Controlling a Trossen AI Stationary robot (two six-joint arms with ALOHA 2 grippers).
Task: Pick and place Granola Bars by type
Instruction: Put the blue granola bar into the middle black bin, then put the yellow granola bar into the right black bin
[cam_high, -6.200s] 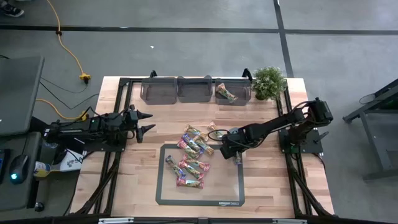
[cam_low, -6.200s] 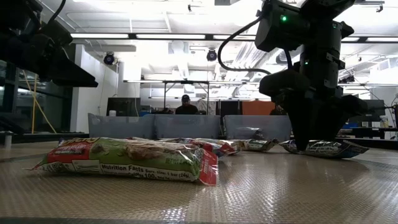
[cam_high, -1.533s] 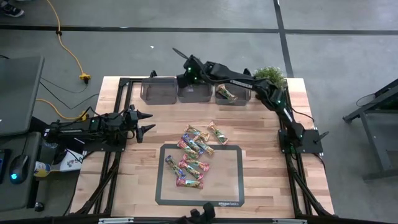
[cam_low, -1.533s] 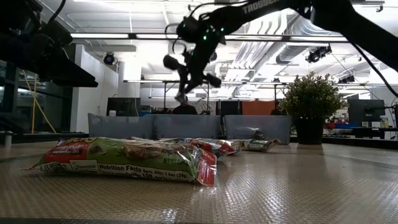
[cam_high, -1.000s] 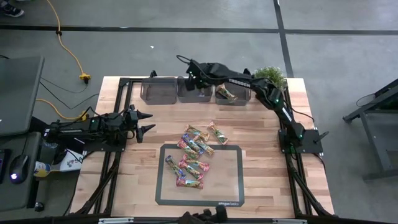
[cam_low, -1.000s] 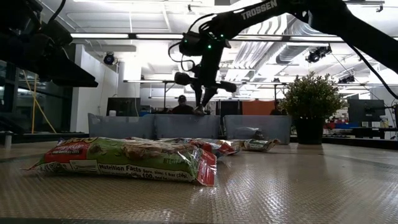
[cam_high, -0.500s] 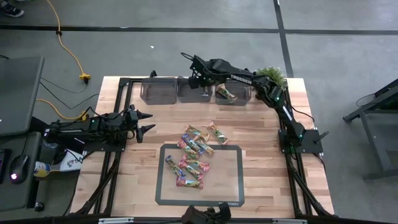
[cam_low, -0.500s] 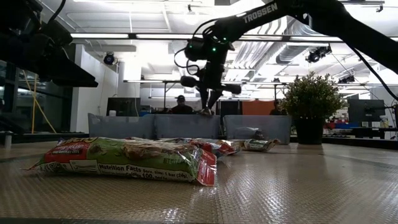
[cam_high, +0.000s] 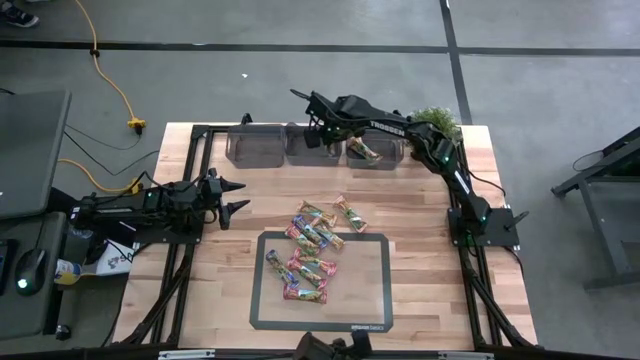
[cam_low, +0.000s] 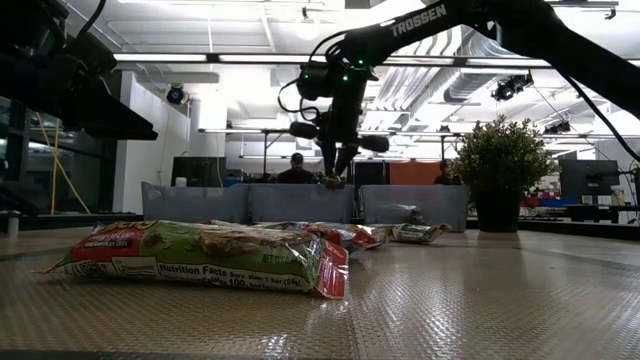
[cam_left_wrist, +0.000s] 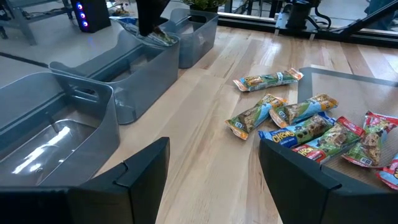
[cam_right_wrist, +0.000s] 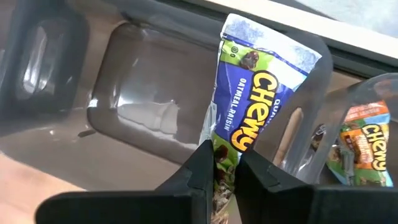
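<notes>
My right gripper (cam_high: 325, 133) reaches over the middle one of three grey bins (cam_high: 314, 146) at the table's far edge, shut on a blue-silver granola bar (cam_right_wrist: 255, 112). One green-tan bar (cam_high: 365, 150) lies in the right bin (cam_high: 380, 155). Several other granola bars (cam_high: 310, 250) lie in a loose pile on the wood and on the dark mat (cam_high: 370, 300). My left gripper (cam_high: 235, 197) waits open at the table's left, its fingers on either side of nothing. My right gripper pinches one end of the blue-silver bar (cam_right_wrist: 225, 152) between its two fingers (cam_right_wrist: 199, 168). The fingers slant steeply down from above and run along the bar. The bar hangs below them over the middle bin, with its far end (cam_right_wrist: 273, 50) toward the bin's far wall.
A small potted plant (cam_high: 433, 130) stands right of the bins at the far right corner. The left bin (cam_high: 256, 146) shows nothing inside. Bare wood lies between the bins and the pile.
My right gripper has moved up and away from the loose bars to the bins and tipped less steeply down over the middle bin. It stays shut on the blue-silver bar.
</notes>
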